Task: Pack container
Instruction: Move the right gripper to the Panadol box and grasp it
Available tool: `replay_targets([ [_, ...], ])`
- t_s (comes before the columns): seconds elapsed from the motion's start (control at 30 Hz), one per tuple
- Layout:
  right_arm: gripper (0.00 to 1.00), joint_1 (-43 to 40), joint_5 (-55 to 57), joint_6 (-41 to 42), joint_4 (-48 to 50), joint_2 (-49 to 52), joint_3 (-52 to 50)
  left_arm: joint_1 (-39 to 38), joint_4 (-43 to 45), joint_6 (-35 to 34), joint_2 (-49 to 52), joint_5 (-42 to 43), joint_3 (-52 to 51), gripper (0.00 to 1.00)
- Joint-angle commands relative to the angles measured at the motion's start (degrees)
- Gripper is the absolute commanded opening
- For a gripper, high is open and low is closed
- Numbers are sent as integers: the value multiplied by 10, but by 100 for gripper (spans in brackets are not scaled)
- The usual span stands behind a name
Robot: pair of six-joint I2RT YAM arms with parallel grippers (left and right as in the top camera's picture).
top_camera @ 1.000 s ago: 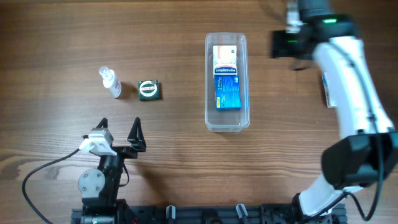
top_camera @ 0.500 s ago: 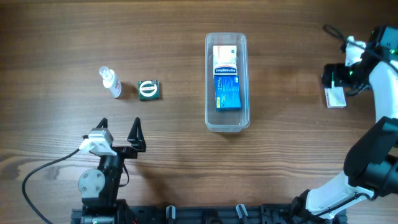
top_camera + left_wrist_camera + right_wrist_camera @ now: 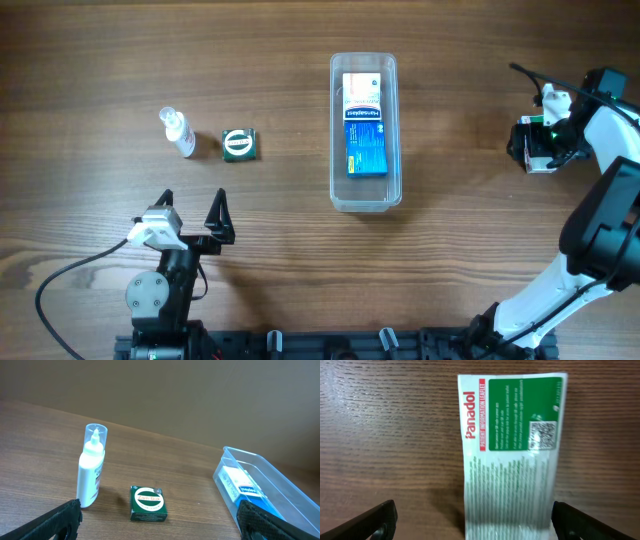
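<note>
The clear plastic container [image 3: 364, 195] stands at mid table and holds a blue box and a white-and-orange box. It shows at the right of the left wrist view [image 3: 280, 477]. My right gripper [image 3: 538, 150] is open at the far right, low over a white and green Panadol pack [image 3: 512, 455] that lies between its fingers [image 3: 472, 522]. My left gripper [image 3: 192, 215] is open and empty at the near left, its fingertips [image 3: 160, 522] short of a green Zam-Buk box [image 3: 148, 503] and a small white bottle with a clear cap.
The green box [image 3: 240, 145] and white bottle [image 3: 178, 132] sit left of the container. The right arm [image 3: 600, 230] arcs along the table's right edge. A cable trails from the left gripper's camera mount toward the near-left edge.
My right arm swung from beside the container's far right corner out to the far right and came down over the Panadol pack. The left arm has not moved.
</note>
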Motion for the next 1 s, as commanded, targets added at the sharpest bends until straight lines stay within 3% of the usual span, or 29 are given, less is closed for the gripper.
replay_targets([
  [0.0, 100, -1, -23, -7, 9, 25, -5, 5, -4, -7, -6, -5, -3, 100],
  [0.07, 99, -1, -22, -7, 12, 29, -4, 5, -4, -7, -6, -5, -3, 100],
  [0.17, 87, -1, -16, 1, 15, 29, -4, 5, -4, -7, -6, -5, -3, 100],
  [0.37, 79, -1, -7, 42, 10, 27, 4, 5, -4, -7, -6, -5, -3, 100],
  [0.57, 67, 5, -10, 77, -64, 26, 73, 5, -4, -7, -6, -5, -3, 100],
  [0.73, 68, 19, -14, 110, -112, 20, 123, 5, -4, -7, -6, -5, -3, 100],
  [0.9, 70, 19, 7, 272, -69, 21, 107, 5, -4, -7, -6, -5, -3, 100],
  [0.97, 70, 19, 8, 298, -52, 21, 97, 5, -4, -7, -6, -5, -3, 100],
])
